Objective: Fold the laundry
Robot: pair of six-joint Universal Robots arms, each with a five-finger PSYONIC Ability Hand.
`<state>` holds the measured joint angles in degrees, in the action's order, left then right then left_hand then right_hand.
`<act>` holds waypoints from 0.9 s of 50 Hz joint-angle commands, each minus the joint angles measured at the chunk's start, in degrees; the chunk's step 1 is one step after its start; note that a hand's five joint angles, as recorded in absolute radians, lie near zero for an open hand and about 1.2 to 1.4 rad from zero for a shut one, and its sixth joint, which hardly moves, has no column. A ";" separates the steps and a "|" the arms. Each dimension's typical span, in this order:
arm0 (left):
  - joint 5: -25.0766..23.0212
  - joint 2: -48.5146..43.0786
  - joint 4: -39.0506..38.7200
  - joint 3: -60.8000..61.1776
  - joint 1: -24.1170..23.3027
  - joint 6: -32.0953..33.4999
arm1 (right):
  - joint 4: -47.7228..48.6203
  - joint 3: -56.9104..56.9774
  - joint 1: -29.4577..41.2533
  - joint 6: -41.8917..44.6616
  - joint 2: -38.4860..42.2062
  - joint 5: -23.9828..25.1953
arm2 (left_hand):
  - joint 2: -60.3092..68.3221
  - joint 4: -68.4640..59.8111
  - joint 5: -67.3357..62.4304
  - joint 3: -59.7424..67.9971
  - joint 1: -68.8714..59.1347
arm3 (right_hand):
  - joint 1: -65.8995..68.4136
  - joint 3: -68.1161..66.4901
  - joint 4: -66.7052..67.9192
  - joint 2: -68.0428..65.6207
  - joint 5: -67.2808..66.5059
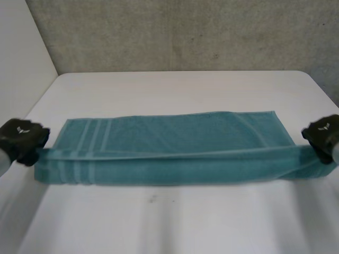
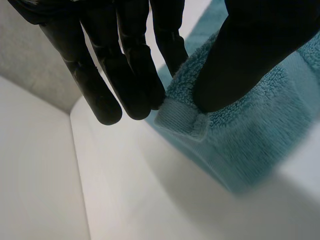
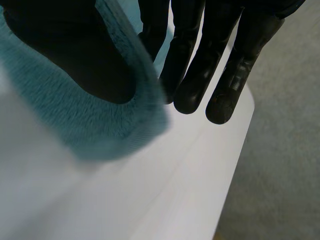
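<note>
A teal towel with paler stripes near its left end lies across the white table. Its near long edge is lifted and drawn taut between both hands. My left hand grips the lifted edge's left corner; in the left wrist view the thumb and fingers pinch the towel corner. My right hand holds the right corner. In the right wrist view the thumb presses the towel against the fingers.
The table's left edge meets a pale wall. A grey speckled wall stands behind the table's far edge. Grey floor shows past the table's right edge. Bare tabletop lies in front of and behind the towel.
</note>
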<state>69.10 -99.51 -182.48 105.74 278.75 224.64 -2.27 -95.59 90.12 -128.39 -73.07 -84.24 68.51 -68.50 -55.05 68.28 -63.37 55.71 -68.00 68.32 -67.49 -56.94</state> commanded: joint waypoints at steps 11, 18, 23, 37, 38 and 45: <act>14.83 -31.00 -14.04 -31.81 -11.47 -4.38 | 8.86 32.56 9.72 -6.43 28.32 -7.52 | 11.49 -11.50 -14.95 11.72 -16.63 | 24.29 -12.00 11.68 -12.51 -13.06; 15.71 -36.54 -14.30 -37.26 -11.65 -4.12 | 8.95 42.84 11.56 -5.91 37.55 -7.87 | 11.49 -11.50 -14.95 11.72 -16.63 | 24.29 -12.00 11.68 -12.51 -13.06; 15.62 -37.16 -16.23 -37.10 -12.08 -4.03 | 9.12 45.85 12.62 -4.41 40.46 -7.87 | 11.49 -11.50 -14.95 11.72 -16.63 | 24.29 -12.00 11.68 -12.51 -13.06; 15.62 -35.58 -21.77 -32.97 -15.77 -1.32 | 17.21 45.94 12.97 -5.81 39.94 -12.96 | -54.07 54.07 50.61 -53.84 48.93 | -45.71 58.00 -58.32 57.49 56.94; 15.71 -34.53 -22.03 -32.01 -16.30 0.17 | 17.21 45.94 12.97 -6.34 39.50 -12.97 | -55.09 55.08 51.63 -54.86 49.95 | -45.71 58.00 -58.32 57.49 56.94; 15.80 -26.98 -22.30 -26.03 -16.30 2.21 | 16.60 41.82 12.27 -15.72 27.66 -12.44 | -55.26 55.26 51.81 -55.04 50.13 | -45.71 58.00 -58.32 57.49 56.94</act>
<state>84.78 -132.48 -204.73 75.00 262.61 225.18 15.07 -50.33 102.78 -136.97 -36.44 -97.15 14.27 -14.22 -3.77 14.69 -14.39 11.76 -12.36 13.38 -12.63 -3.60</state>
